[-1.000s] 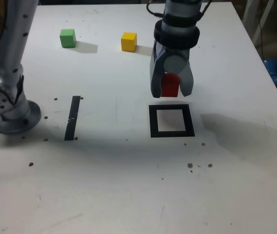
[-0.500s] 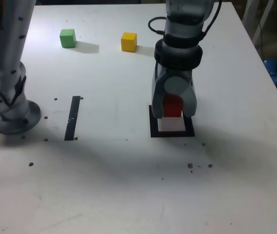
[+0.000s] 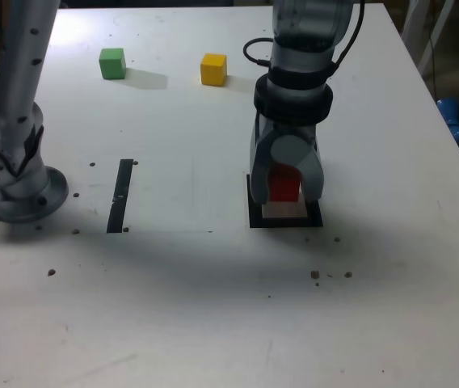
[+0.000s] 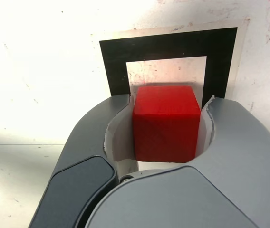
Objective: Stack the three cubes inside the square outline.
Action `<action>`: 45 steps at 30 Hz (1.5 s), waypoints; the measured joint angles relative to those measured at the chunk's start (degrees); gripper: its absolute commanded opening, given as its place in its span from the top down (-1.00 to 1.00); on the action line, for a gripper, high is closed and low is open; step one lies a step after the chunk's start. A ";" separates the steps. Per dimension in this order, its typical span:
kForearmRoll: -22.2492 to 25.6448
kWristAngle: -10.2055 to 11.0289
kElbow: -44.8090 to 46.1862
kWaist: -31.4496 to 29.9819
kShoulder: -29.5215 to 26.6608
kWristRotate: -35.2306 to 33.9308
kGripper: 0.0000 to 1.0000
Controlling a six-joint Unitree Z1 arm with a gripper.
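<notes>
Pale and speckled, the tabletop (image 3: 189, 299) lay before us, and at its square outline (image 3: 322, 212) we had our gripper (image 3: 284, 192) closed on the red cube (image 3: 284, 184), which sat between the fingers over the outline's off-white centre. In the exterior view, we saw the yellow cube (image 3: 213, 69) beyond the outline and toward the left, the green cube (image 3: 112, 63) farther left of it, and the black strip (image 3: 120, 196) well to the outline's left.
</notes>
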 measured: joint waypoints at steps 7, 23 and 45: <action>-0.95 -0.04 1.05 0.00 0.25 -0.25 -0.39; -1.56 0.47 2.74 0.43 -0.26 -0.08 -0.99; 8.72 12.57 3.30 25.74 -10.13 26.60 -0.99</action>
